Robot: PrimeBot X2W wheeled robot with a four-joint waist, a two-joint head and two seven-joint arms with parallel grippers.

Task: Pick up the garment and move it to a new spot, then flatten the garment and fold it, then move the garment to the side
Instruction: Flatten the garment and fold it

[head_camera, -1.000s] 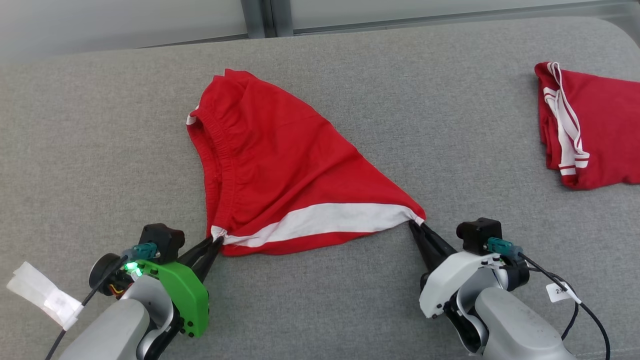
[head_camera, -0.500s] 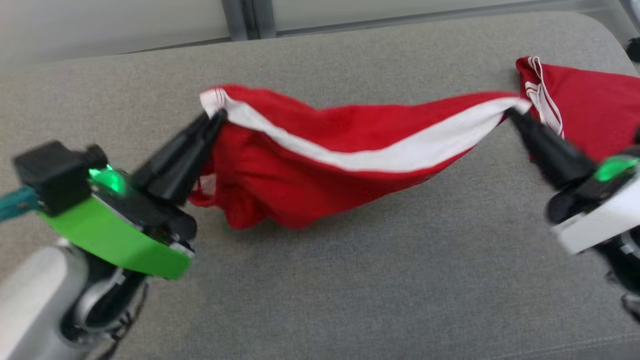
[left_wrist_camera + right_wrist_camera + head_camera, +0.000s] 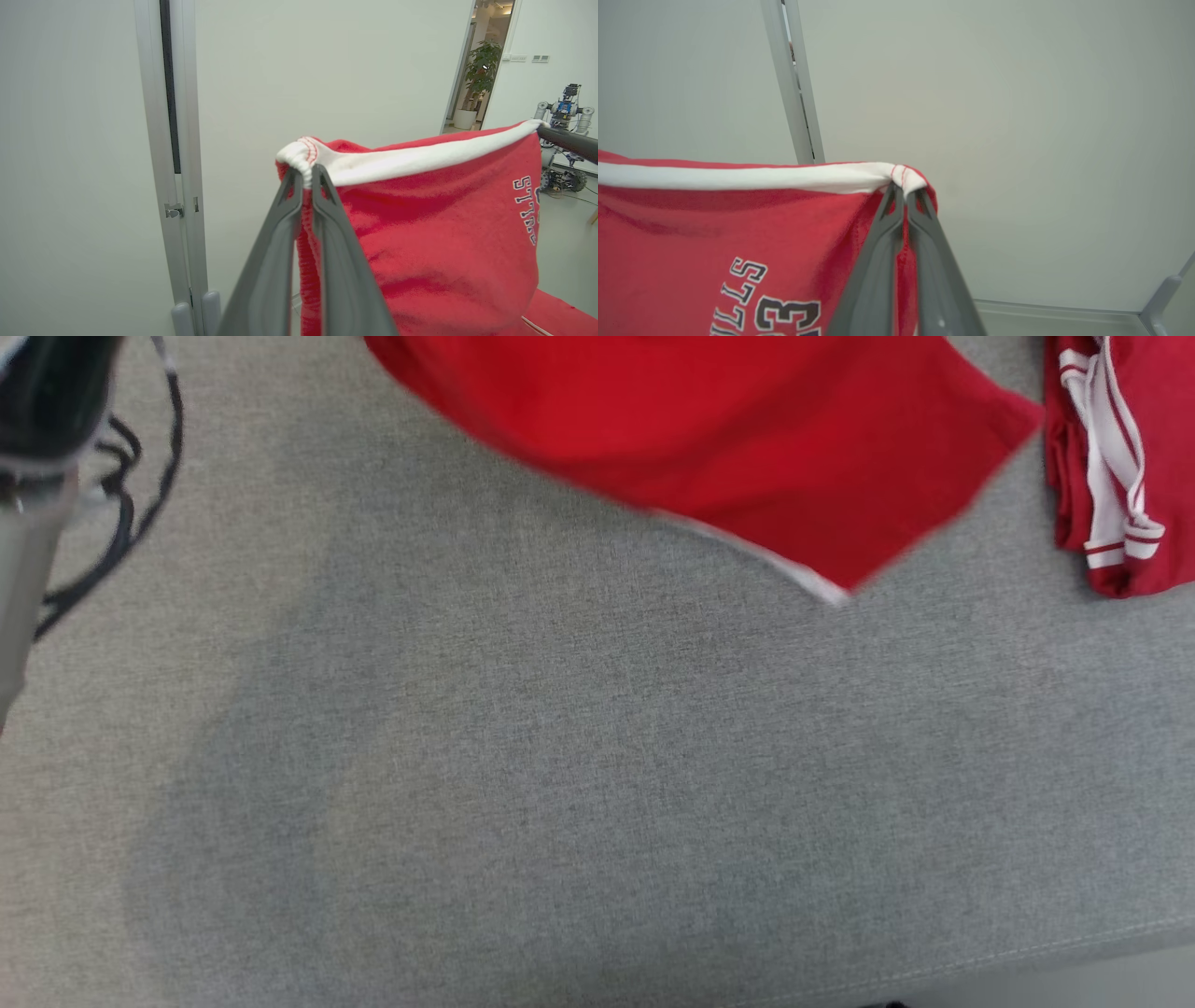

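From where I stand, the left gripper [image 3: 306, 179] is pinched shut on one white-banded corner of the red garment [image 3: 709, 429], which hangs in the air over the far edge of the grey cushion [image 3: 560, 756]. The right gripper [image 3: 903, 191] is clamped on the other corner. I'd lower both ends level with the band taut, laying it mid-cushion, clear of the folded red piece [image 3: 1120, 457] at the right edge.
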